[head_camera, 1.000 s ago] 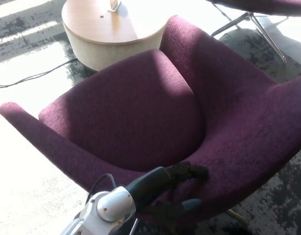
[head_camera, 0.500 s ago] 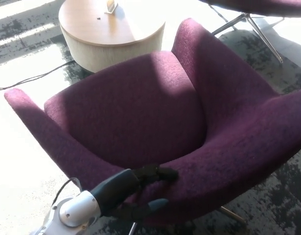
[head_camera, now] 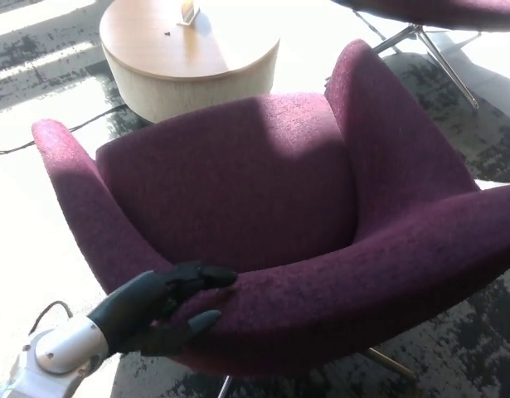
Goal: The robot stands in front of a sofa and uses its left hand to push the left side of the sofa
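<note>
Purple upholstered sofa (head_camera: 263,207) filling most of the head view, seat cushion in the middle, one arm curving up at the left, the other rising at the far right and the backrest sweeping round the near side. Left hand (head_camera: 159,308) low at the near left, black, reaching in from a white and grey wrist, pressed against the near-left rim of the sofa where the arm bends into the backrest. Fingers (head_camera: 206,276) spread and lying flat on the fabric, gripping nothing; thumb lower down against the outer side of the rim. Right hand nowhere in view. Round wooden table (head_camera: 184,62) at the far left, just beyond the sofa, with a small pale object (head_camera: 188,10) near its far edge, too small to identify. Dark cable (head_camera: 64,128) trailing across the bright floor at the far left, running toward the table's base. Second purple seat (head_camera: 437,10) at the far right corner, on slim metal legs (head_camera: 437,46). Dark mottled carpet (head_camera: 478,332) at the near right, under the sofa's metal base.
</note>
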Controlling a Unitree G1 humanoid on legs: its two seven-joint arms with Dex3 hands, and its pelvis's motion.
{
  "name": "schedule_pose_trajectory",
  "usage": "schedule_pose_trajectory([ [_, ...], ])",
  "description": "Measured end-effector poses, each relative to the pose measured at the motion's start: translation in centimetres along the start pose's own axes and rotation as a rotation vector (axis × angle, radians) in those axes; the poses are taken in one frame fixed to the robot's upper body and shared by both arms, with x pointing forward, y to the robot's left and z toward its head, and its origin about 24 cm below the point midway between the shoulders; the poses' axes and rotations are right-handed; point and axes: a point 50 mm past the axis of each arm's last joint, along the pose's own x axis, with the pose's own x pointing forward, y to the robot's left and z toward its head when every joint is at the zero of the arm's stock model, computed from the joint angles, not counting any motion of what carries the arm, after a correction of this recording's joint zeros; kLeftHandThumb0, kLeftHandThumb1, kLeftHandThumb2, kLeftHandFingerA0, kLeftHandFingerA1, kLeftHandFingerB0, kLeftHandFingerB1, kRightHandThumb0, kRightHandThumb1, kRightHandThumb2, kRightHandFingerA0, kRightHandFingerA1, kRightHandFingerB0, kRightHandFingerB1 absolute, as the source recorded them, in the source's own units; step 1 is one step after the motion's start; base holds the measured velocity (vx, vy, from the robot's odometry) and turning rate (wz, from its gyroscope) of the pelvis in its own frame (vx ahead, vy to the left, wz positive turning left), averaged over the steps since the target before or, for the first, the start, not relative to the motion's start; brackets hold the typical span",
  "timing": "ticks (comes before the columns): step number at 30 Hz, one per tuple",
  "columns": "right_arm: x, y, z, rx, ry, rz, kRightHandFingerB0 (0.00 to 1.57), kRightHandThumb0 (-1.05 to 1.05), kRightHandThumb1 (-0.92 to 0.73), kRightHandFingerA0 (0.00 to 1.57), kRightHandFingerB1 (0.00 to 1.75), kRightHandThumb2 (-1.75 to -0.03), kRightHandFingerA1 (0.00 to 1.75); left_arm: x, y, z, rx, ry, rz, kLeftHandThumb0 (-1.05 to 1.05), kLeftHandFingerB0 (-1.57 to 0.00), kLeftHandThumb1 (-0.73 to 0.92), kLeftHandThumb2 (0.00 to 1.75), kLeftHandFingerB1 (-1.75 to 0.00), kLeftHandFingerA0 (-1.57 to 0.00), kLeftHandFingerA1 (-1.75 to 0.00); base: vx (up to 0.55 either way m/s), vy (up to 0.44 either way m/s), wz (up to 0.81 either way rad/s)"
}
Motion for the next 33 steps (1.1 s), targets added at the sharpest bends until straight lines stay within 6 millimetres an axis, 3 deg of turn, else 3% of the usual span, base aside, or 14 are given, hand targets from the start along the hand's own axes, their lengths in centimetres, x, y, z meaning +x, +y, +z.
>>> schedule_pose_trajectory([
  [16, -0.1, 0.1, -0.2, 0.010, 0.004, 0.011, 0.56, -0.71, -0.80, 0.70, 0.38, -0.66, 0.42, -3.4, 6.1, -2.7, -0.064, 0.064, 0.206, -0.80, -0.27, 0.85, 0.65, -0.34, -0.31, -0.41, 0.00, 0.000, 0.00],
  [33, -0.3, 0.2, -0.5, 0.010, 0.015, 0.016, 0.59, -0.71, -0.79, 0.71, 0.38, -0.64, 0.45, -4.9, 8.2, -4.4, -0.104, 0.067, 0.271, -0.84, -0.28, 0.83, 0.64, -0.36, -0.33, -0.42, 0.00, 0.000, 0.00],
])
